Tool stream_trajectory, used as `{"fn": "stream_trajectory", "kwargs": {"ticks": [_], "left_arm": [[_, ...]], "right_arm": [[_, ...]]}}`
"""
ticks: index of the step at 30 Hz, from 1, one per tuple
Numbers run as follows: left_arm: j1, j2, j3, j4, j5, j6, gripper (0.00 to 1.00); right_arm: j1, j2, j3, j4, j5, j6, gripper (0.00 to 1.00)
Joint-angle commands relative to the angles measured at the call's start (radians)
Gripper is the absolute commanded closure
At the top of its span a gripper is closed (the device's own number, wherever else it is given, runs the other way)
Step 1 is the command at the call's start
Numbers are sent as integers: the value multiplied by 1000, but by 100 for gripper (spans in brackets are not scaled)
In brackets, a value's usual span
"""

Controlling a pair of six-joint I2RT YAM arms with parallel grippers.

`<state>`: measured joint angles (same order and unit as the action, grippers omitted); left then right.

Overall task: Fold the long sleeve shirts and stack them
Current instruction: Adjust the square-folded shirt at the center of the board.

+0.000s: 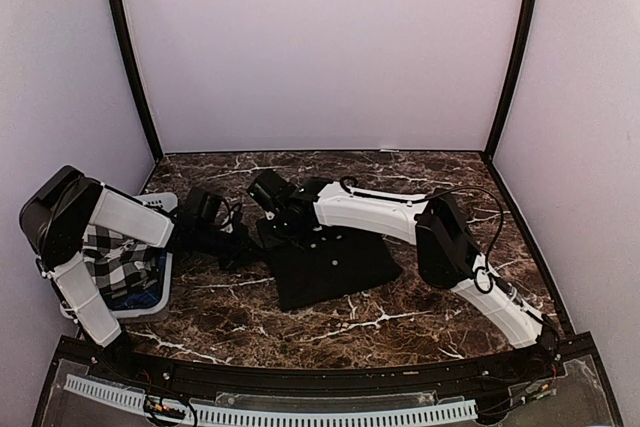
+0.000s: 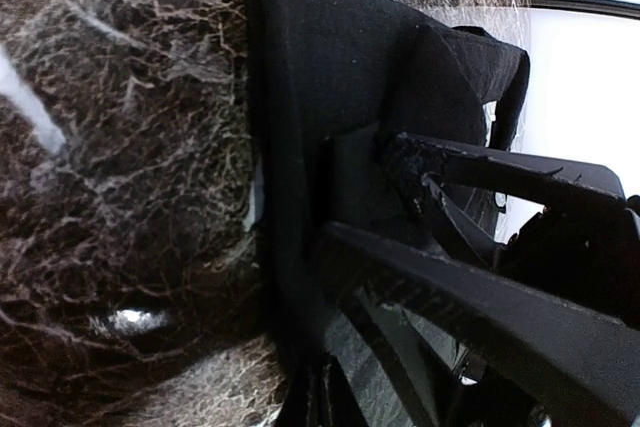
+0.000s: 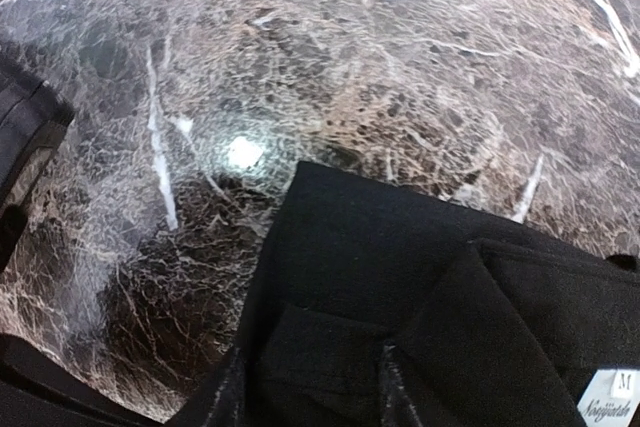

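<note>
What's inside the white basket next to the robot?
A black-and-white checked cloth lies in the white basket, with something blue under it. The left arm covers part of the basket, so anything deeper is hidden.

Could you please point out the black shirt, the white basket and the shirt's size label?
black shirt (image 1: 330, 267): top view, middle of the folded cloth.
white basket (image 1: 145, 313): top view, its near rim.
size label (image 3: 608, 399): right wrist view, face of the white tag.
</note>
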<state>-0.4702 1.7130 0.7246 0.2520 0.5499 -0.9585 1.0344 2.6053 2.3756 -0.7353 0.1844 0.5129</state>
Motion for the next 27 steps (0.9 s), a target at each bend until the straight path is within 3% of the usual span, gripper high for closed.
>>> {"fn": "stream_trajectory", "kwargs": {"ticks": [1,3,9,21,27], "left_arm": [[-16,-28,-17,18,19,-13,98],[-21,-27,-17,20,19,-17,99],[-28,-27,-2,17,24,-22,99],[-45,-46,99,-37,54,-33,100],[-85,-13,72,10,61,-85,100]], "right_arm": [[-2,5,34,-15,42,-1,61],[-6,-1,32,-13,47,0,68],[-22,-40,3,32,3,8,100],[-88,-207,-137,246,-157,87,100],[-110,-215,-144,289,-219,115,100]]}}
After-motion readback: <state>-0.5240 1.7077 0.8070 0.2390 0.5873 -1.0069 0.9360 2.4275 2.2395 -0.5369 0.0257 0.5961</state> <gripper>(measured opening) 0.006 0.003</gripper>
